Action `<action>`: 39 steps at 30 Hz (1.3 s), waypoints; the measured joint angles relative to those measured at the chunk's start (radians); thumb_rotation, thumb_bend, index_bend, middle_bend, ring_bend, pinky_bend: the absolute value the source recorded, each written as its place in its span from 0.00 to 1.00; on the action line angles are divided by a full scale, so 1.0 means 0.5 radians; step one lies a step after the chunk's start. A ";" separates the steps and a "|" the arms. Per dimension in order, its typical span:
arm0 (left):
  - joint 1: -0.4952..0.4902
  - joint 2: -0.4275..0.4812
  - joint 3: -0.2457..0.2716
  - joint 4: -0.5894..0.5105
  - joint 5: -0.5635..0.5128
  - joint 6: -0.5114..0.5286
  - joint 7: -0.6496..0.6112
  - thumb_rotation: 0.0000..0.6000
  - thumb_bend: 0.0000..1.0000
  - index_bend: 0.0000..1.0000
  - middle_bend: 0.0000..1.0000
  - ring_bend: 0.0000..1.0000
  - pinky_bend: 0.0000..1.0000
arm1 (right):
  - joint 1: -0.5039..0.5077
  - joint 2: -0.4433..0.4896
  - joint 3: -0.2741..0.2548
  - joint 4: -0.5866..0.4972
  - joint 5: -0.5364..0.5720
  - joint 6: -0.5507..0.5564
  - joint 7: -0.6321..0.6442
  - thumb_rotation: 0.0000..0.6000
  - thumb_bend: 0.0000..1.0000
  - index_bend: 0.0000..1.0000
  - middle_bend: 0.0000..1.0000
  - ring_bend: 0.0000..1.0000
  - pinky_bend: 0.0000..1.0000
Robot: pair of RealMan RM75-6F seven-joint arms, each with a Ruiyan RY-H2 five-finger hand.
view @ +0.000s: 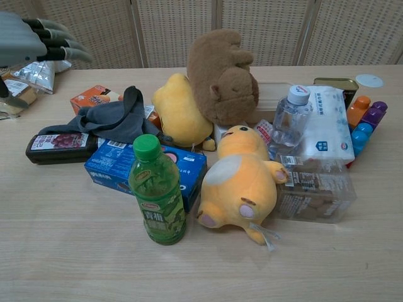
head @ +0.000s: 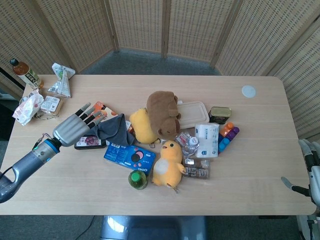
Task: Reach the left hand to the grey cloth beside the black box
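Note:
The grey cloth (head: 110, 129) lies crumpled on the table, draped partly over the black box (head: 89, 142); in the chest view the grey cloth (view: 113, 119) sits just behind the black box (view: 60, 148). My left hand (head: 75, 126) hovers over the cloth's left end and the box, palm down, fingers spread and holding nothing. In the chest view the left hand (view: 28, 41) shows at the top left, above the table. My right hand (head: 311, 172) rests off the table's right edge, fingers apart and empty.
An orange packet (head: 99, 111) lies behind the cloth. A blue box (head: 129, 157), a green bottle (head: 137, 179), yellow plush toys (head: 167, 164) and a brown plush (head: 162, 112) crowd the right of the cloth. Snack bags (head: 35, 105) lie at far left.

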 measured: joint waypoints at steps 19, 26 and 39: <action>-0.072 -0.487 -0.103 0.142 -0.726 -0.345 0.482 1.00 0.12 0.00 0.00 0.00 0.00 | 0.002 0.010 0.022 0.021 0.050 -0.015 0.054 1.00 0.00 0.00 0.00 0.00 0.00; -0.101 -0.644 -0.183 0.156 -1.085 -0.365 0.644 1.00 0.13 0.00 0.00 0.00 0.00 | -0.001 0.023 0.026 0.027 0.058 -0.019 0.084 1.00 0.00 0.00 0.00 0.00 0.00; -0.211 -0.845 -0.282 0.108 -1.600 -0.230 0.853 1.00 0.12 0.00 0.00 0.00 0.00 | 0.000 0.021 0.022 0.033 0.062 -0.030 0.081 1.00 0.00 0.00 0.00 0.00 0.00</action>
